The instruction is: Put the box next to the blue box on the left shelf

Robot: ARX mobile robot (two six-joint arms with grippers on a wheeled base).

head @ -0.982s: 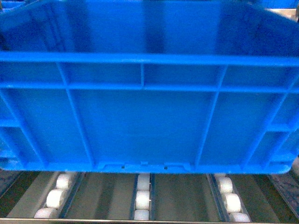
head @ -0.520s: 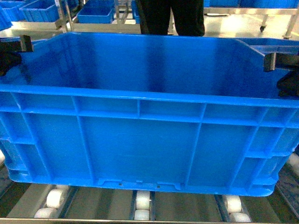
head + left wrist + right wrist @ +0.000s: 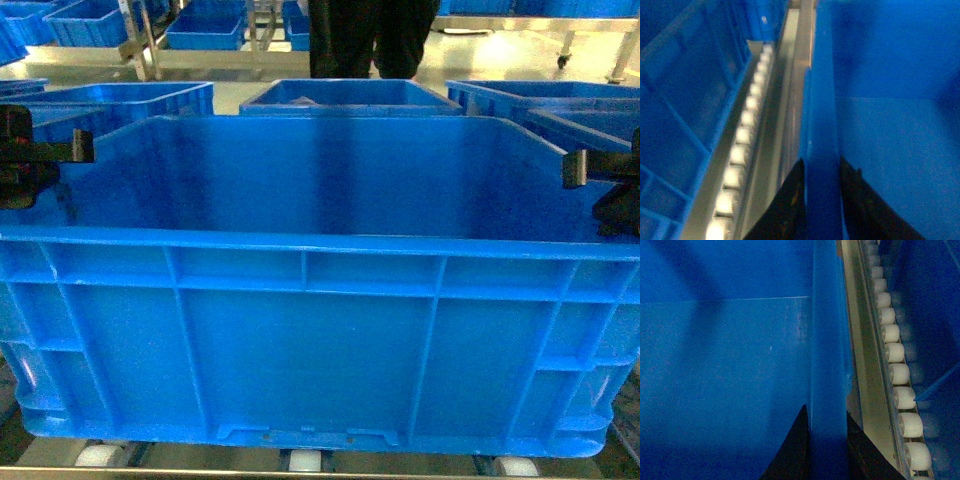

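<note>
The box (image 3: pixel 320 330), a large bright blue open-top crate with ribbed sides, fills the head view and sits low over the roller shelf. My left gripper (image 3: pixel 75 150) is shut on its left rim (image 3: pixel 821 125), one black finger (image 3: pixel 792 200) outside and the other inside. On the opposite side my right gripper (image 3: pixel 575 168) is shut on the right rim (image 3: pixel 827 340), straddling the wall in the same way. A blue box (image 3: pixel 685 100) stands just left of it beyond a roller track (image 3: pixel 742 135). That blue box (image 3: pixel 130 100) also shows at the back left of the head view.
White rollers (image 3: pixel 897 352) in metal rails run along both sides of the crate, and a few rollers (image 3: pixel 305 460) peek out below it. More blue crates stand behind (image 3: pixel 345 95) and to the right (image 3: pixel 540 100). A person in dark trousers (image 3: pixel 370 35) stands at the back.
The crate has come down and moved away from the camera. The rollers under it are now almost hidden, and the crates behind it have come into view. Both grippers stay clamped on its rims.
</note>
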